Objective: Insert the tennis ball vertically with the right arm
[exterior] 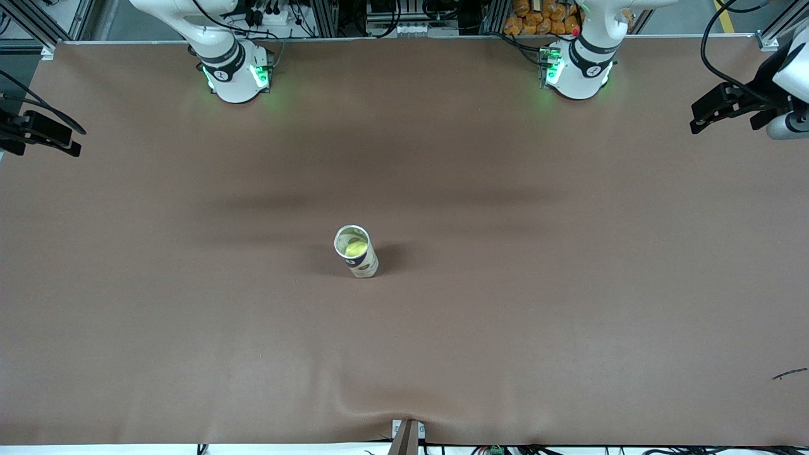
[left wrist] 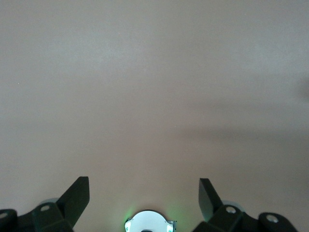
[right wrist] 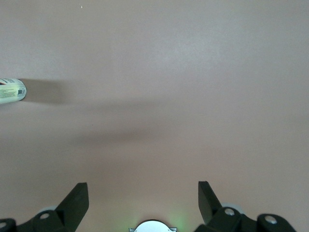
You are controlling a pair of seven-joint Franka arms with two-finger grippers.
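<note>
Out at nine o'clock on the front view, that's my right gripper (exterior: 44,136), parked up high off the right arm's end of the brown table (exterior: 189,328) with nothing in it — my fingers (right wrist: 77,200) are spread wide over bare cloth, as my own wrist camera shows. Sweeping toward the middle now: the can (exterior: 356,251) stands upright on the table, a touch toward six o'clock from dead centre, its mouth open to the ceiling. And look inside — the tennis ball (exterior: 356,248) sits down in that can, yellow-green below the rim. From my right wrist view I catch just the can's side at about nine o'clock, well apart from my fingertips. On to three o'clock, where my left gripper (exterior: 727,110) waits off the left arm's end of the table, fingers just as wide, holding nothing, only bare cloth under it. So how far along are we? By my reading the insertion is done — ball in, can upright, both hands clear. I see nothing left but to hold this parked pose.
</note>
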